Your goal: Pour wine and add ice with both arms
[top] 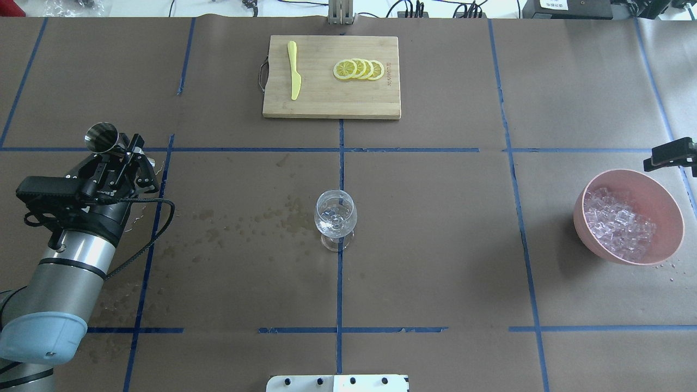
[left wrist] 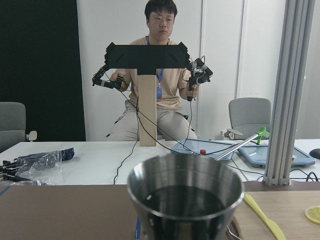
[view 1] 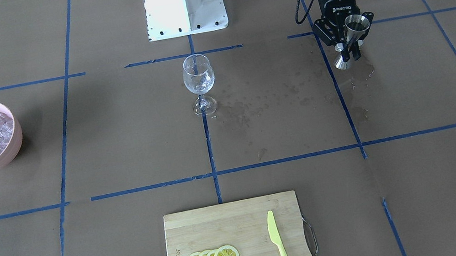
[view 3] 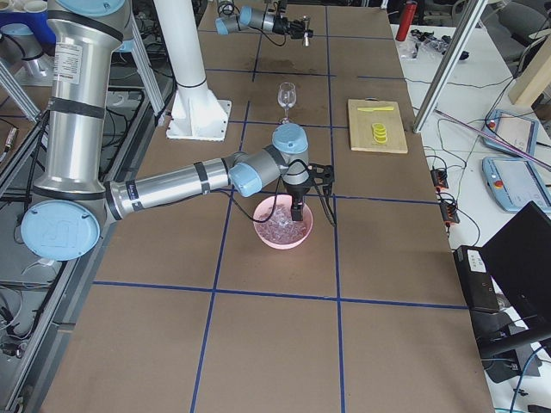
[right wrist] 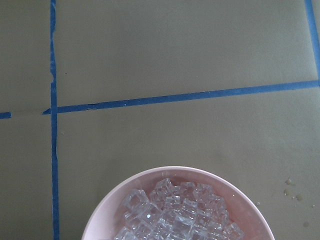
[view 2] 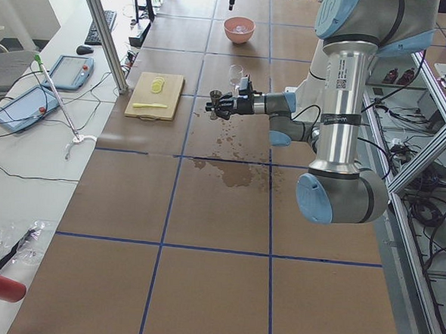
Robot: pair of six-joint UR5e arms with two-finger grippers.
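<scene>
Overhead exterior: L pincer [top: 126,155] clamps jigger [top: 103,136] upright, wine [left wrist: 182,200] inside. Pour step, probably. You next carry it to glass [top: 336,218], well apart on its right, then tilt. R pincer [top: 671,154] hovers by ice [top: 618,223]; can't tell its jaw state.

Wine [left wrist: 182,200] sat dark and level in the upright jigger [view 1: 357,25], clamped by the left gripper [view 1: 349,52]. Ice [top: 618,223], clear cubes heaped in a bowl [top: 626,257], lay below the right gripper [top: 667,155].

Grey arms [top: 71,272], pale blue caps [top: 41,335], blk cables [view 1: 301,0]; blk left gripper [view 1: 348,51], lettering prob. Robotiq.
</scene>
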